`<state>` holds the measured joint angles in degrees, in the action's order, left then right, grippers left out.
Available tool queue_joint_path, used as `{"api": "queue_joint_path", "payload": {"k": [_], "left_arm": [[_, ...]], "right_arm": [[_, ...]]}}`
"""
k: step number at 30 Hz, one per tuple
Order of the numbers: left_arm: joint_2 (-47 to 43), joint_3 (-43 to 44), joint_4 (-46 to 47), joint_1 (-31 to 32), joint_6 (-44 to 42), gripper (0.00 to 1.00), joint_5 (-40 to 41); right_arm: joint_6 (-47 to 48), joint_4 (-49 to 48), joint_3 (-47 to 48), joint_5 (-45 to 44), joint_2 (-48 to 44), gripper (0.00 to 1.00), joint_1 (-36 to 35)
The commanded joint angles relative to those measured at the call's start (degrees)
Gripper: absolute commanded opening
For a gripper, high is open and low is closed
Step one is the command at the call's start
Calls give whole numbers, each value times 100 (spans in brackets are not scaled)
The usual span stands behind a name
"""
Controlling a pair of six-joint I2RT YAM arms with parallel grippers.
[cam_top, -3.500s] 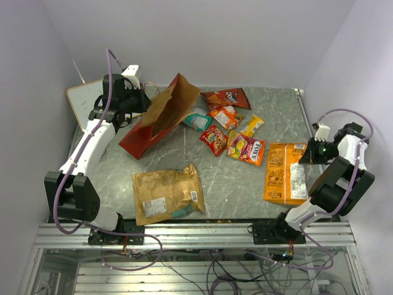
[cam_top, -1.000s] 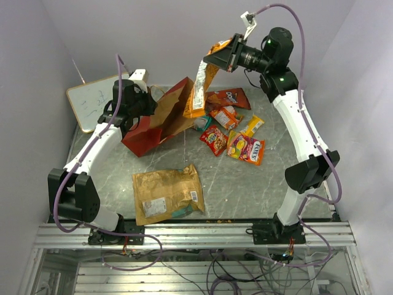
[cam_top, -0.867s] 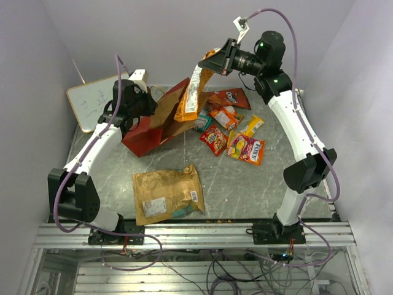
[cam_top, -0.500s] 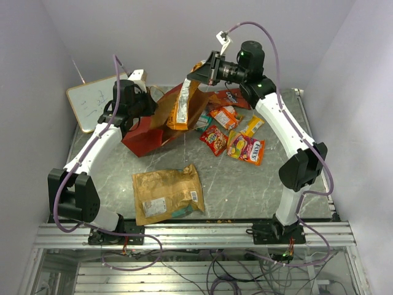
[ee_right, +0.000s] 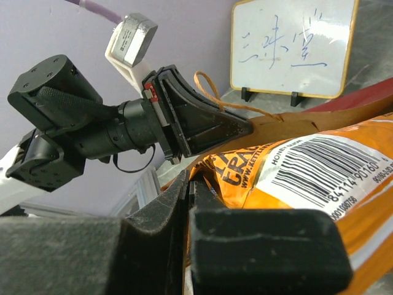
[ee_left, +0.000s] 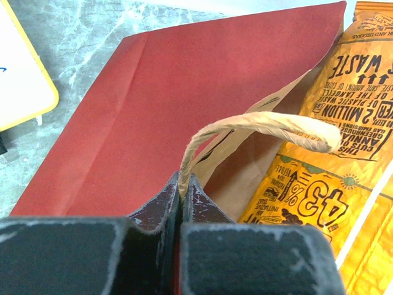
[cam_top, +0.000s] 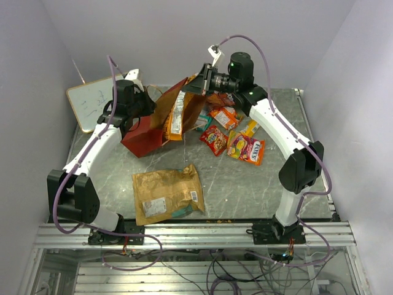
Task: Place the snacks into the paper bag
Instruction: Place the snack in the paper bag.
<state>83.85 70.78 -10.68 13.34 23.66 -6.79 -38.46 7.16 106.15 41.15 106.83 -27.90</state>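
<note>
The left gripper (ee_left: 182,185) is pinching the twisted handle (ee_left: 264,121) of the paper bag (ee_left: 147,104). Its jaws are pressed tight on the handle and are holding the mouth open at the far-left part of the desk. The right gripper (ee_right: 188,187) is clamping the top edge of the big orange packet (ee_right: 295,178), which is hanging partway inside that mouth with brown kraft behind it. Its barcode is showing 84114 90160, with the big letters "TRAC" beside it. From the left wrist the print is reading upside down: "WASTE", "MILLION" and a large "43".

At the far-left corner the whiteboard (cam_top: 91,103) is standing with blue scribbles I cannot read. A tan-gold packet (cam_top: 167,193) is lying flat by the near edge, left of centre. Small packets (cam_top: 216,140) are lying toward the far edge, right of the bag, and the pink-and-yellow one (cam_top: 248,149) is reading "FOX'S".
</note>
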Motion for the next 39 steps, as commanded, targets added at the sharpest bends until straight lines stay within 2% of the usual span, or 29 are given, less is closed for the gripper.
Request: {"api": "queue_joint_path", "payload": {"k": [1, 4, 13, 28, 39], "left_arm": [[-192, -101, 82, 28, 231, 7, 105], [-203, -151, 173, 28, 251, 7, 106], [-181, -287, 401, 10, 359, 7, 148], [-97, -214, 314, -151, 768, 7, -24], [-124, -223, 364, -216, 833, 7, -152]], "right_arm": [[-533, -695, -240, 128, -322, 0, -14], [-866, -1007, -389, 339, -317, 0, -159], [-1029, -1156, -373, 560, -349, 0, -338], [-593, -777, -494, 230, -634, 0, -336], [-921, -1028, -922, 184, -474, 0, -330]]}}
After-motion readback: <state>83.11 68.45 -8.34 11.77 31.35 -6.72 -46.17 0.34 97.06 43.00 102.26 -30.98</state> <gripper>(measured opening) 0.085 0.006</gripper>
